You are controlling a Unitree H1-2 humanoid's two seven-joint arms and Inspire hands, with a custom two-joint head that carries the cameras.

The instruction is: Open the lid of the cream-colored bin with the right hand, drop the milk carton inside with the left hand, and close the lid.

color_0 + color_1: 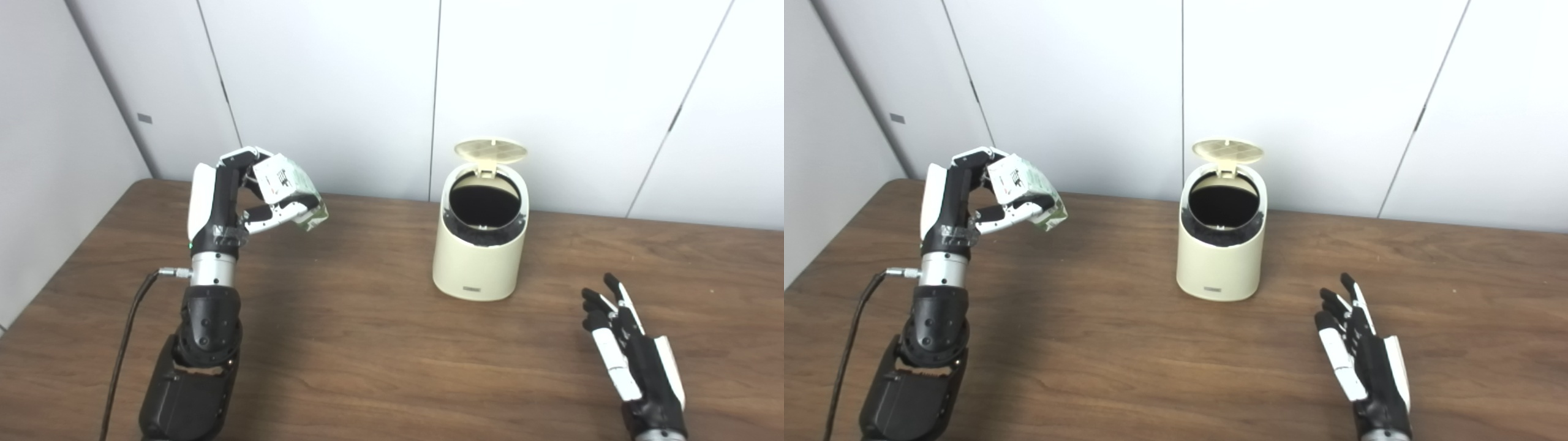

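1. Green-and-white milk carton (pixel 288 191) is clamped in the left hand (pixel 245 190), fingers over the top, thumb under; it is held tilted, raised off the table (pixel 343 367), well to the left of the bin (pixel 479 245).
2. Bin as landmark: cream-coloured, upright, lid (pixel 490 150) already swung up at the back, dark mouth exposed and facing up and forward.
3. Right hand (pixel 631 352) lies low, front-right of the bin, fingers apart, nothing held; judged to be waiting.
4. Step in hand, by judgement: carton to be carried rightward w/ the grip kept firm until it is directly over the mouth.
5. Approach is best made from front-left of the bin, so the raised lid isn't knocked shut.
6. Carton should be turned end-down before release; mouth looks only a bit wider than it.
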